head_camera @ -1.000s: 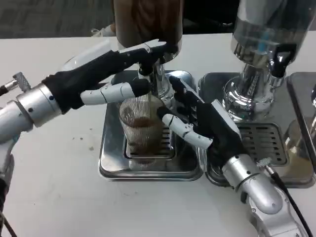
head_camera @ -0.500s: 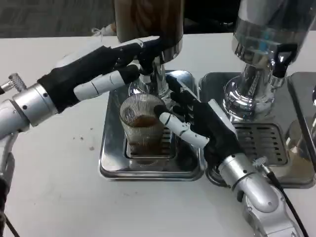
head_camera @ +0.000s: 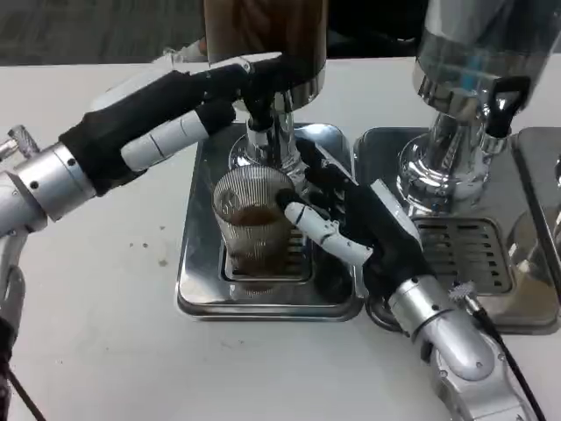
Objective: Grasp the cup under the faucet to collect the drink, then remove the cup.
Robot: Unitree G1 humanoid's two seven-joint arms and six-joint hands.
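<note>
Standing upright, mouth up, cup (head_camera: 253,230) gripped by right hand (head_camera: 351,224).

The right hand (head_camera: 346,224) wraps its fingers around the ribbed cup (head_camera: 254,230), which holds brown drink and stands on the drip tray (head_camera: 197,272). Just above the cup, the left hand (head_camera: 166,123) reaches across to the faucet (head_camera: 263,110).

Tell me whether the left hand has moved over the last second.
Yes. The left hand has risen away from the cup, up toward the faucet; the drip tray beneath has stayed put.
</note>
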